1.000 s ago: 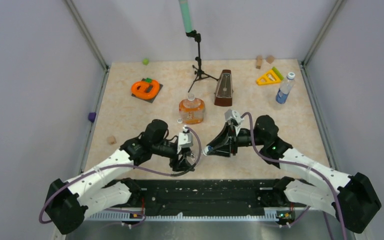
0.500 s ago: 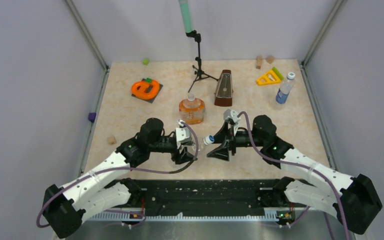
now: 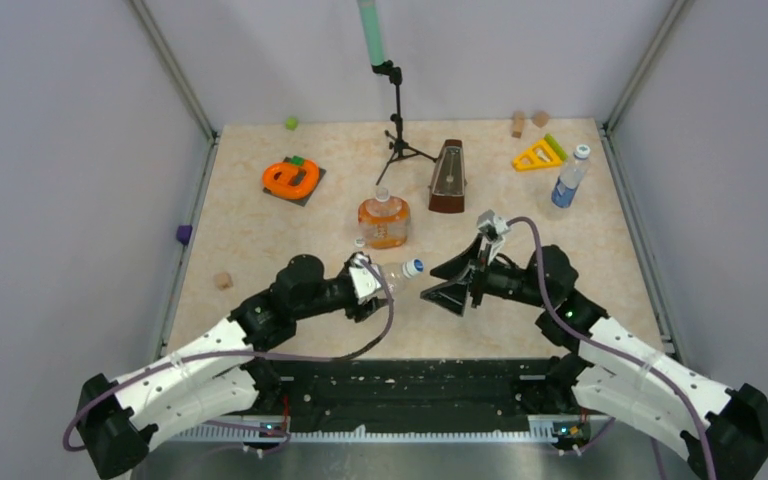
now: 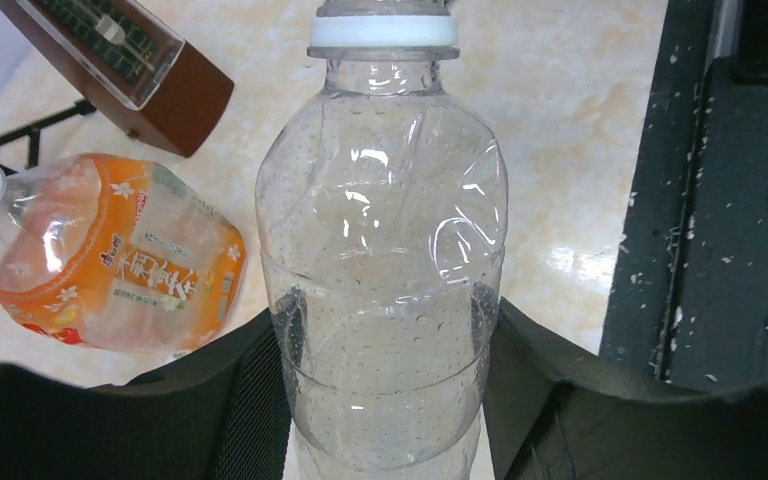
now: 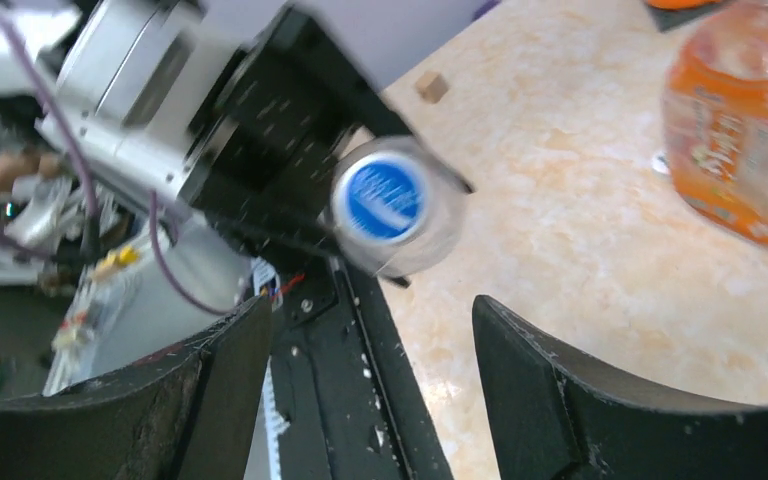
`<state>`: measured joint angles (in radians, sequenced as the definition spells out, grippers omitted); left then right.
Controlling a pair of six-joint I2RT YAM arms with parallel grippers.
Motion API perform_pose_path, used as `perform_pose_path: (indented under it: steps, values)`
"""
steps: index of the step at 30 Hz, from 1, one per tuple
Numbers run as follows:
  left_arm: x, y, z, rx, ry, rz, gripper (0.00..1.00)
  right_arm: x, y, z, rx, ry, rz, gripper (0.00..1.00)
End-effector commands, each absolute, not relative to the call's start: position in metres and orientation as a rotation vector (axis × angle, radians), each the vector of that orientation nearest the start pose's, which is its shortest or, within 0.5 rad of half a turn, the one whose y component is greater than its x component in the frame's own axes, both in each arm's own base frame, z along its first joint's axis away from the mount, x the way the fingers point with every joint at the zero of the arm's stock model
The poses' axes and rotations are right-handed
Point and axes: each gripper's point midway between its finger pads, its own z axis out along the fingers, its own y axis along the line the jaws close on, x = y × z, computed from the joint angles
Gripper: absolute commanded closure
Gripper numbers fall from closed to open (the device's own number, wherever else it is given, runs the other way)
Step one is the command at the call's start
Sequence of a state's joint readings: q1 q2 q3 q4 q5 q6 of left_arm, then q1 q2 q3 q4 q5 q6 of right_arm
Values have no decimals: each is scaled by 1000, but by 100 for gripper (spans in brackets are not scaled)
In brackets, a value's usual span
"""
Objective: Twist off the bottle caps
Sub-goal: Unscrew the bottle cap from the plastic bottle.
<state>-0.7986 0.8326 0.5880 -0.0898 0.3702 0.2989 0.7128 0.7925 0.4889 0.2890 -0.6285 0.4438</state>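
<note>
My left gripper (image 3: 374,285) is shut on the plain clear bottle (image 4: 385,260), its fingers pressing both sides of the lower body. The bottle lies tilted, neck toward the right arm. A blue bottle cap (image 5: 382,197) sits on its neck, also visible from above as the blue cap (image 3: 413,267). My right gripper (image 5: 370,305) stands open a short way from the cap, with nothing between its fingers. The squat orange bottle (image 3: 384,222) stands behind, with a tiny white cap (image 3: 359,243) on the table beside it. The blue-label bottle (image 3: 568,180) stands at the far right.
A brown metronome (image 3: 448,177) and a black tripod stand (image 3: 398,140) are behind the orange bottle. An orange toy on a dark mat (image 3: 292,178) lies far left and a yellow triangle (image 3: 538,155) far right. Small wooden blocks (image 3: 223,280) are scattered about. The black base rail (image 3: 410,385) runs along the near edge.
My right gripper has let go of the blue cap, opened wide and backed away to the right. My left arm has carried the clear bottle up and away from the near edge.
</note>
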Motion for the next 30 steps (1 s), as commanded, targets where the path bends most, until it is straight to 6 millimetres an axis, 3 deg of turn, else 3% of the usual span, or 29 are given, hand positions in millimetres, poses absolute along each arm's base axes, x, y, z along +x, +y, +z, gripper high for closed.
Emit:
perform_pose_path:
  steps: [1, 6, 10, 24, 30]
  values:
    - [199, -253, 212, 1145, 1334, -427, 100, 181, 264, 256, -294, 1699, 1323, 29]
    - [193, -255, 209, 1184, 1228, -350, 100, 182, 259, 254, -53, 1778, 1418, 30]
    - [199, -253, 201, 1199, 1255, -277, 100, 167, 264, 265, -34, 1692, 1605, 32]
    - [200, -263, 191, 1283, 1280, -226, 100, 174, 277, 252, -66, 1781, 1571, 34]
    - [197, -265, 188, 1300, 1287, -240, 100, 178, 283, 237, -67, 1852, 1537, 46]
